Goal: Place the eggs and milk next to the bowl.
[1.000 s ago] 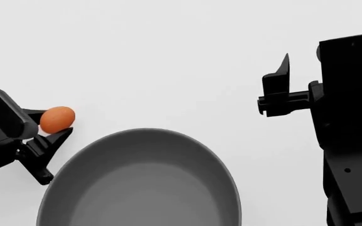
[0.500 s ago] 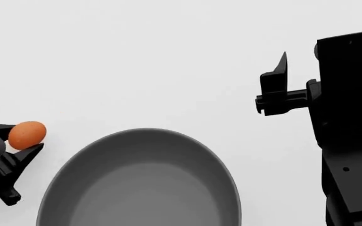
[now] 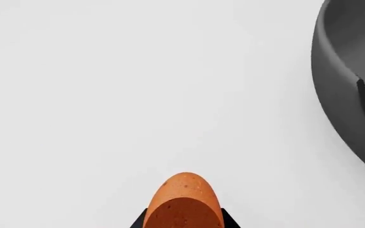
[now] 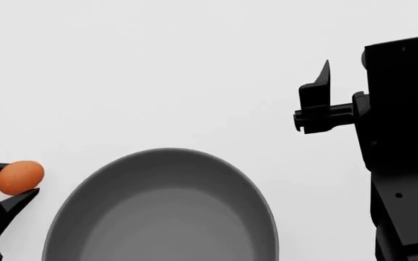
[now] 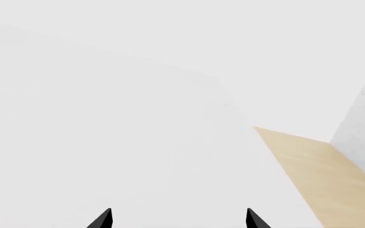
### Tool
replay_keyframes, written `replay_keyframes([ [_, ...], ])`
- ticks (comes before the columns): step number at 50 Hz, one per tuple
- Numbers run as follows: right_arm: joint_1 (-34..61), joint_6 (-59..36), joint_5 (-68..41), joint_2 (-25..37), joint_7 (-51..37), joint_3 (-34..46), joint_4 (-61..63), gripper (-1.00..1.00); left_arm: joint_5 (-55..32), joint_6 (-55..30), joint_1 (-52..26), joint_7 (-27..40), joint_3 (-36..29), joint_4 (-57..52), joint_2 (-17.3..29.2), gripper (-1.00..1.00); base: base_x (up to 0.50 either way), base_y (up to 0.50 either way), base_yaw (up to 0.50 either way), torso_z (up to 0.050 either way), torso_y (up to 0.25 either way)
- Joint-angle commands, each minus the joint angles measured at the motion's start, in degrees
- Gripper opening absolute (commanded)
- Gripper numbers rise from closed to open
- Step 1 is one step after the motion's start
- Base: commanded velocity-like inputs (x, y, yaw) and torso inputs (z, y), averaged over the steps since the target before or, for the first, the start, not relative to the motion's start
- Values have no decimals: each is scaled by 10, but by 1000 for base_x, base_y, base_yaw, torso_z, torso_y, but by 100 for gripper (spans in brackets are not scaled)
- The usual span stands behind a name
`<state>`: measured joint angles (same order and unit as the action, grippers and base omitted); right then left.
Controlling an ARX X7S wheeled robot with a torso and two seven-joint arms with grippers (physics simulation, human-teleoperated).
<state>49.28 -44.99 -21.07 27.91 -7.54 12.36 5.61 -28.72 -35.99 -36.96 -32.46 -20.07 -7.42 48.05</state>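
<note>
Across the white counter [image 4: 158, 70] nothing stands in the way: the surface runs bare on every side of the bowl [image 4: 165, 212], and only in the right wrist view does its far edge show, with a tan floor [image 5: 315, 166] beyond and a pale wall beside it. That edge lies well away from the work.

The bowl is the largest thing here, grey and round, cut off by the bottom of the head view. Its rim also shows in the left wrist view [image 3: 347, 95], apart from the egg.

On the robot's right, the right gripper [image 4: 318, 103] hangs above bare counter with its jaws wide and nothing between them; its two black tips show spread in the wrist view [image 5: 177, 218]. No milk appears in any view, nor a second egg.

The left gripper [image 4: 13, 179] is closed around one egg [image 4: 20, 177], held just off the bowl's left rim, near but not touching it. From the wrist view the egg [image 3: 184, 202] sits between the jaws over open counter.

The step in hand looks like setting down this egg beside the bowl. The next move probably calls for lowering gently to the counter and opening slowly, since an egg may roll; there is ample room to the left for that.
</note>
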Motion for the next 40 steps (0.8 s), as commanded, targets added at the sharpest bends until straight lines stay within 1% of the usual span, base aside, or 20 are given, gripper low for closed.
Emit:
replay_keyframes([
  [1,-6,3,6,-10,16,-20,3,100,-19,15,27,-32,22,-38,9,-100,0,0,0,0,0],
  [4,-6,1,5,-9,16,-20,4,100,-23,26,37,-42,22,-46,13,-100,0,0,0,0,0],
  [15,-8,4,3,-8,15,-22,4,100,-35,16,38,-57,17,-67,21,-100,0,0,0,0,0],
  [40,-8,3,0,-6,13,-23,6,100,-34,19,39,-68,-2,-69,15,-100,0,0,0,0,0],
])
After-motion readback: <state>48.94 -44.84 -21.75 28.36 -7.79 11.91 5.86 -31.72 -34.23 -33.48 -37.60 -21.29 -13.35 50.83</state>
